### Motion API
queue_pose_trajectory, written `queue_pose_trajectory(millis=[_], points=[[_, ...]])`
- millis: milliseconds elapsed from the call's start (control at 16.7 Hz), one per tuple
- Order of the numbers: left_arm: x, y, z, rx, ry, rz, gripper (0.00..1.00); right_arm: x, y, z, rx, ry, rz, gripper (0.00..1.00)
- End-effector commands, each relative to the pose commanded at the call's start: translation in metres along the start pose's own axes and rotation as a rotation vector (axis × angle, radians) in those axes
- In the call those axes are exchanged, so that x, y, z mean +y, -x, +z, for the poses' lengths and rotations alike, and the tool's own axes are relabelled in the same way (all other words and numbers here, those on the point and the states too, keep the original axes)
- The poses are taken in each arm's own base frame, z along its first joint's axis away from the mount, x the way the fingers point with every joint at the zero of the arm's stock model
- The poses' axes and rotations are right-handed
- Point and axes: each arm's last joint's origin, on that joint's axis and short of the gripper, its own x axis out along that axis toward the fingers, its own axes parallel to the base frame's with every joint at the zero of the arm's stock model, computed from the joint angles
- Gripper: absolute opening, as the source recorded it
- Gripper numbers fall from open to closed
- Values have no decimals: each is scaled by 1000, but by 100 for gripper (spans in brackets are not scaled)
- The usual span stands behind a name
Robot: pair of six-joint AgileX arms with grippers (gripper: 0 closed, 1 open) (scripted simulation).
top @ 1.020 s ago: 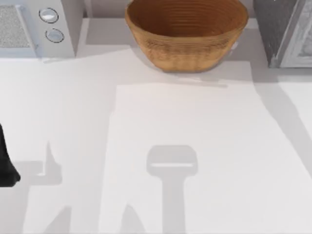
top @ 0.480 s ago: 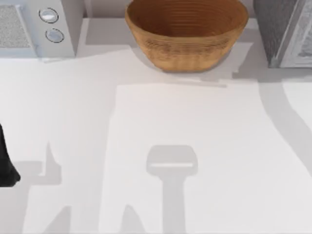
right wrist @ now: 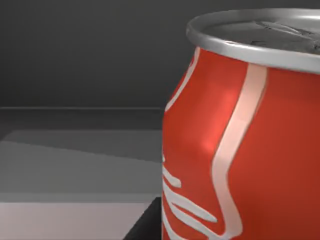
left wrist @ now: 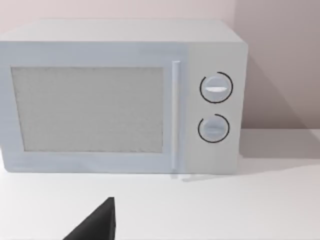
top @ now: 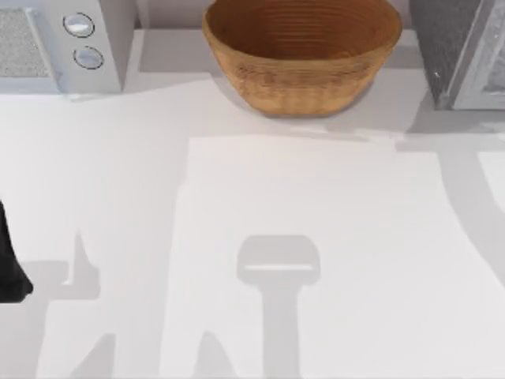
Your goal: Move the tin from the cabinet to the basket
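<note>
The tin [right wrist: 240, 135] is a red can with white script and a silver rim. It stands upright, very close in the right wrist view, with dark cabinet walls behind it. A dark edge of my right gripper [right wrist: 147, 225] shows beside the tin's lower part. The cabinet [top: 458, 51], dark grey speckled with a pale door, stands at the table's far right. The basket [top: 302, 51], a tan woven bowl, sits at the far middle and holds nothing. My left gripper [left wrist: 95, 227] is parked at the table's left edge [top: 9, 268].
A white appliance with two round knobs [top: 67, 43] stands at the far left, and it faces the left wrist camera [left wrist: 120, 100]. The white table [top: 276, 197] carries shadows of the arms.
The arm's shadow on the right side of the table, beside the cabinet, has shifted. The basket and the left arm have not moved.
</note>
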Motion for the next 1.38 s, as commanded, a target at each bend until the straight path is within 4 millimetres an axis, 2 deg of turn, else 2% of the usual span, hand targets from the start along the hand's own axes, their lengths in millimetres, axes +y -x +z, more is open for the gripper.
queue_pose_trajectory(millis=[120, 240, 660, 840, 960, 1080, 1380], points=[[0, 0, 0, 0, 0, 0, 100, -8, 8, -33, 20, 6, -3, 0], [0, 0, 0, 0, 0, 0, 100, -16, 16, -75, 47, 12, -6, 0], [0, 0, 0, 0, 0, 0, 100, -38, 44, -255, 108, 12, -8, 0], [0, 0, 0, 0, 0, 0, 100, -43, 50, -315, 86, 5, -3, 0], [0, 0, 0, 0, 0, 0, 100, -45, 52, -341, 56, 2, 0, 0], [0, 0, 0, 0, 0, 0, 100, -47, 53, -356, 28, 2, 2, 0], [0, 0, 0, 0, 0, 0, 100, -47, 53, -362, 15, 2, 3, 0]])
